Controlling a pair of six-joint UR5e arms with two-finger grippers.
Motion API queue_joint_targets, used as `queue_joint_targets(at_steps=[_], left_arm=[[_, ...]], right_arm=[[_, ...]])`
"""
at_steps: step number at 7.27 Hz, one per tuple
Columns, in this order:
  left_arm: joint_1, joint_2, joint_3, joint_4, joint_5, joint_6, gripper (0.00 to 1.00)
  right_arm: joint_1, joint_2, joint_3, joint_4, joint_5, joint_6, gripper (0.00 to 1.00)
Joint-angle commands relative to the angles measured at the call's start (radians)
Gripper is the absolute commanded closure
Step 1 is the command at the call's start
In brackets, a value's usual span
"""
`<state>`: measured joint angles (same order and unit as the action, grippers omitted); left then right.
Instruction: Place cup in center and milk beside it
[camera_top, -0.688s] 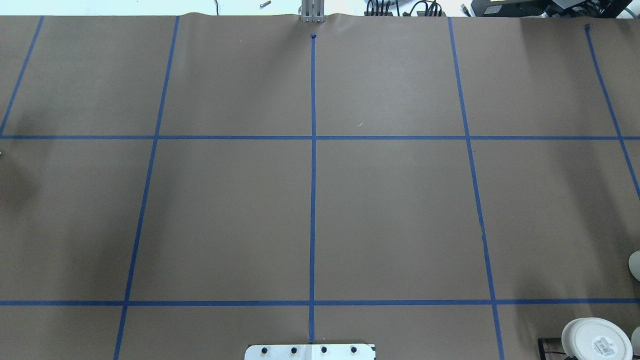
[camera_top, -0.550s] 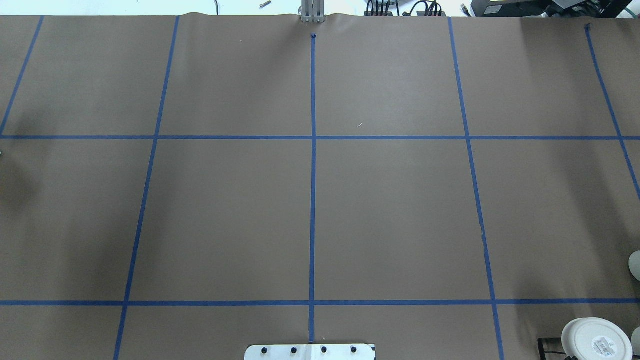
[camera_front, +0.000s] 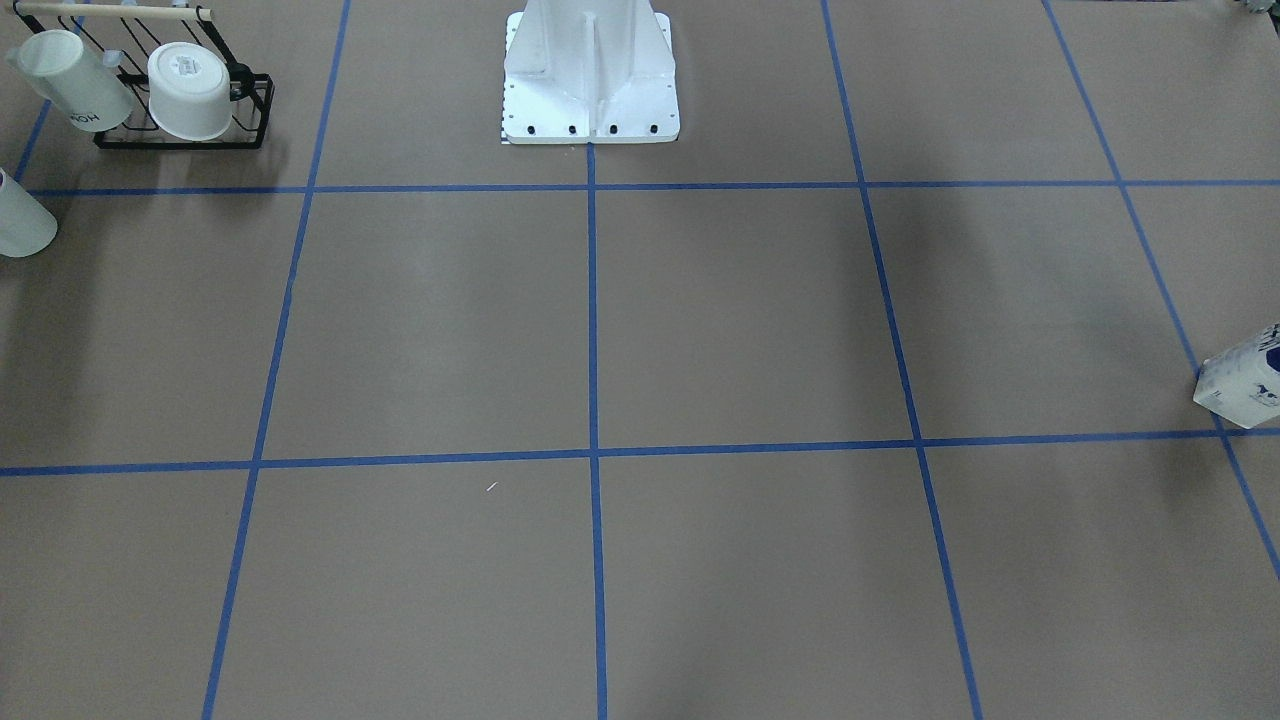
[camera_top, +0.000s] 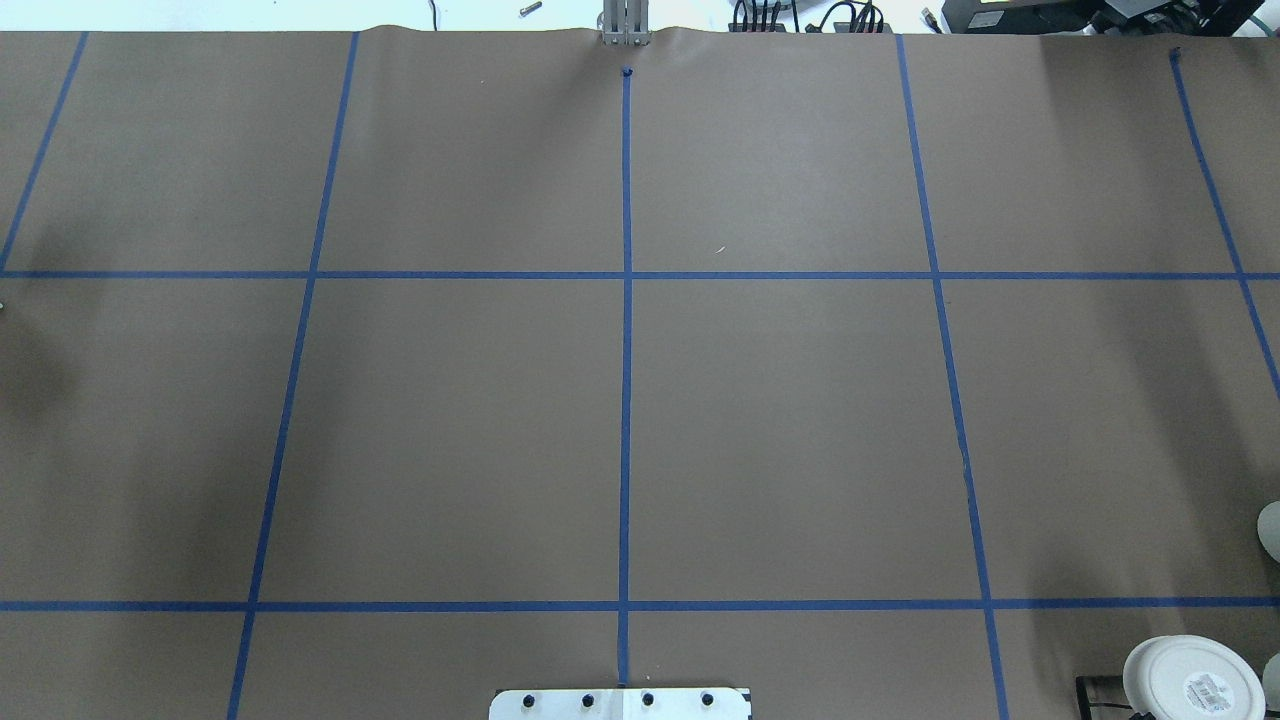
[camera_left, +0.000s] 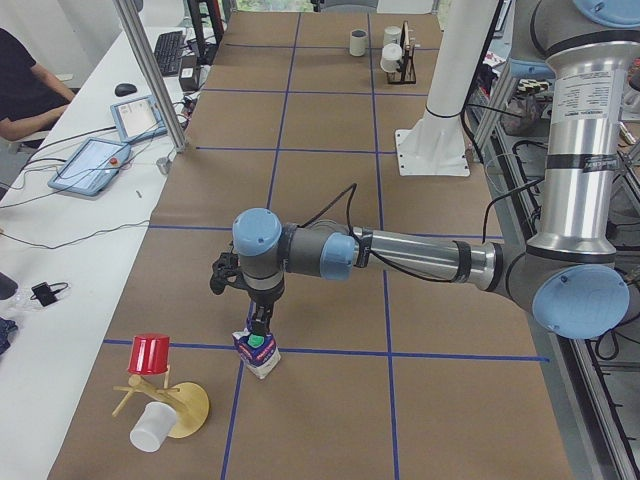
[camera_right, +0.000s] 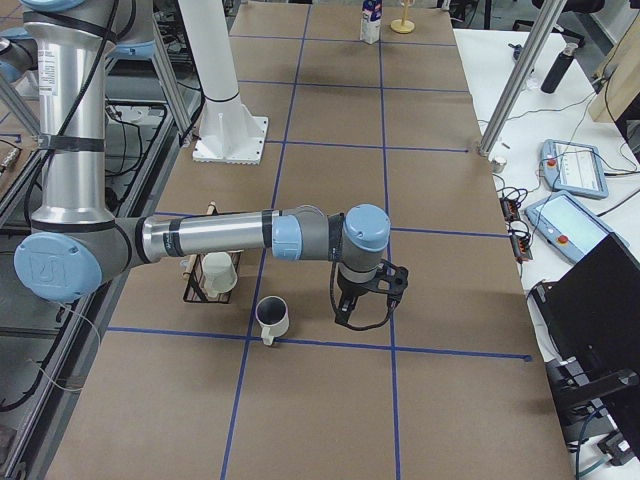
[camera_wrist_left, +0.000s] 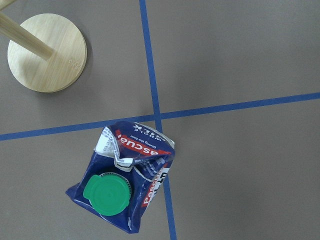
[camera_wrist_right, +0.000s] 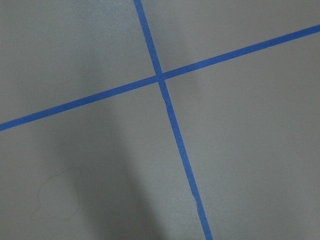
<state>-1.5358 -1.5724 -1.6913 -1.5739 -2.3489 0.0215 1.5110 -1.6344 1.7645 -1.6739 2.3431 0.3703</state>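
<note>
The milk (camera_left: 258, 352), a blue-and-white carton with a green cap, stands on a blue tape line at the table's end on my left. It also shows in the left wrist view (camera_wrist_left: 125, 185) and at the front-facing view's right edge (camera_front: 1245, 385). My left gripper (camera_left: 255, 325) hangs just above its cap; I cannot tell whether it is open or shut. The cup (camera_right: 272, 318), a plain white mug with a dark inside, stands at the other end. My right gripper (camera_right: 362, 310) hovers to its side, apart from it; I cannot tell whether it is open or shut.
A black wire rack (camera_front: 180, 90) holding two white mugs stands next to the cup (camera_front: 20, 222). A wooden mug tree (camera_left: 165, 400) with a red cup and a white cup stands close to the milk. The robot's white base (camera_front: 590, 80) is at the table's near middle.
</note>
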Motion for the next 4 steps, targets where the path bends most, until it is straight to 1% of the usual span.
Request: queue_joint_targets(at_steps=[1,4], left_arm=[[0.0,0.002,-0.001,0.0,-0.007,0.0,0.01],[-0.001,0.002,0.007,0.0,-0.007,0.0,0.01]], right_arm=[[0.0,0.002,0.001,0.0,0.005,-0.001,0.0],[0.0,0.002,0.001,0.0,0.007,-0.001,0.0]])
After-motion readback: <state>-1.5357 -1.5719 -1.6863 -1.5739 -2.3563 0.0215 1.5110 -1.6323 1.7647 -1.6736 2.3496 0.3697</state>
